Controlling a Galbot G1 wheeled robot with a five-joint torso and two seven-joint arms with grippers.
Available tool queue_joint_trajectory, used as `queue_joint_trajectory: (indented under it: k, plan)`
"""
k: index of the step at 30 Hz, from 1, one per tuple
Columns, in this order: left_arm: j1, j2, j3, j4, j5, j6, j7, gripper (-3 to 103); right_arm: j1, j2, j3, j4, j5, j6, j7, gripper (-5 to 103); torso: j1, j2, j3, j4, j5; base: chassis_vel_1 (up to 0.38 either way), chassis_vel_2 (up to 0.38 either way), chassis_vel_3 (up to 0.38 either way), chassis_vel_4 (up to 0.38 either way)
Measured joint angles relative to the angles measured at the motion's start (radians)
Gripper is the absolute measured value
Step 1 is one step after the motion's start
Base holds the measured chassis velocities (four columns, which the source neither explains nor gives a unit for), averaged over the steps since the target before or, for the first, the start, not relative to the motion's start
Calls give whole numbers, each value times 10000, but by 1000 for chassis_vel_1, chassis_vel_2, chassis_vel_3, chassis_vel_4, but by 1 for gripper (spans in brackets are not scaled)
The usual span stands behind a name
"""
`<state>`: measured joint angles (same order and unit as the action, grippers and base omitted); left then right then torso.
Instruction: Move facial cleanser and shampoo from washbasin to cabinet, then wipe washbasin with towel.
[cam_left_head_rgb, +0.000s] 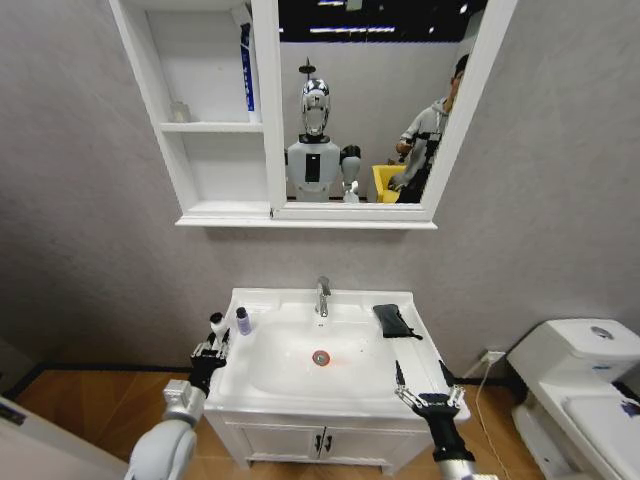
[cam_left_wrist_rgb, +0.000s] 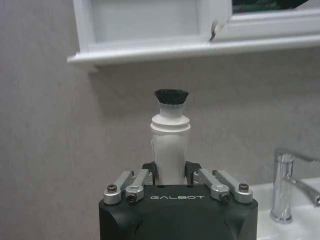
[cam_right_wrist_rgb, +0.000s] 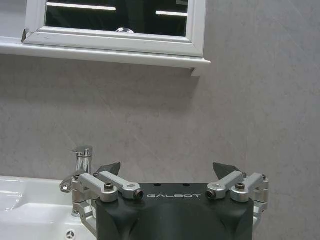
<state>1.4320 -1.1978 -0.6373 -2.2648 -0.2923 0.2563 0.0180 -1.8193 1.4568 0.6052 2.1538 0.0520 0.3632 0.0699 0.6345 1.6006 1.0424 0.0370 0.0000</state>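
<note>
The facial cleanser (cam_left_head_rgb: 216, 325), a slim white bottle with a black cap, is held upright just above the washbasin's (cam_left_head_rgb: 300, 375) left rim. My left gripper (cam_left_head_rgb: 211, 346) is shut on its body, and in the left wrist view the facial cleanser (cam_left_wrist_rgb: 170, 145) rises between the fingers (cam_left_wrist_rgb: 148, 170). The purple shampoo (cam_left_head_rgb: 243, 321) stands just right of it. The dark towel (cam_left_head_rgb: 393, 320) lies on the back right of the rim. My right gripper (cam_left_head_rgb: 420, 385) hovers open at the front right corner, and the right wrist view shows the same gripper (cam_right_wrist_rgb: 167, 172) holding nothing. The cabinet (cam_left_head_rgb: 215, 125) hangs above, to the left.
A chrome faucet (cam_left_head_rgb: 322, 295) rises behind the bowl. A blue item (cam_left_head_rgb: 246, 65) and a small glass (cam_left_head_rgb: 180, 110) sit on the cabinet's upper shelf, and the lower cubby is bare. A white toilet (cam_left_head_rgb: 575, 360) stands to the right. The vanity doors (cam_left_head_rgb: 320, 440) are below.
</note>
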Motion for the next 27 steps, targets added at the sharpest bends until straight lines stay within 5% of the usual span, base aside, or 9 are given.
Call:
queue_joint_trajectory:
  k: [3, 6, 12, 14, 18, 20, 27]
  plan:
    - [0, 417, -170, -610, -449, 454, -59, 30, 8, 18, -9, 23, -14, -20, -4, 100, 0, 0, 0, 0, -1, 0, 0, 0, 0]
    - [-148, 1666, -819, -1539, -2090, 1721, -373, 30, 27, 63, -20, 36, -51, -41, -16, 100, 0, 0, 0, 1, -4, 0, 0, 0, 0]
    - [-724, 3112, -1472, -1501, -3271, 2249, -627, 30, 22, 77, -30, 19, -80, -52, -22, 100, 0, 0, 1, 0, -3, 0, 0, 0, 0]
    - [-1718, 4658, -1826, -1387, -4831, 2878, -1093, 30, 45, 65, -21, -25, -91, -86, -29, 100, 0, 0, 1, -3, 0, 0, 0, 0, 0]
    - [-2733, 5761, -1856, -1063, -6022, 3307, -1590, 30, 92, 64, -8, -70, -95, -128, -32, 100, 1, 0, 1, -3, 0, 0, 0, 0, 0]
    - [-3780, 6618, -1657, -646, -7259, 3652, -2174, 30, 145, 88, -23, -150, -109, -159, -37, 100, 1, 0, 2, -2, 0, 0, 0, 0, 0]
    - [-5446, 7608, -1091, 64, -9234, 4230, -2889, 30, 288, 156, -85, -399, -164, -226, -46, 100, 1, 0, 2, 0, -1, 0, 0, 0, 0]
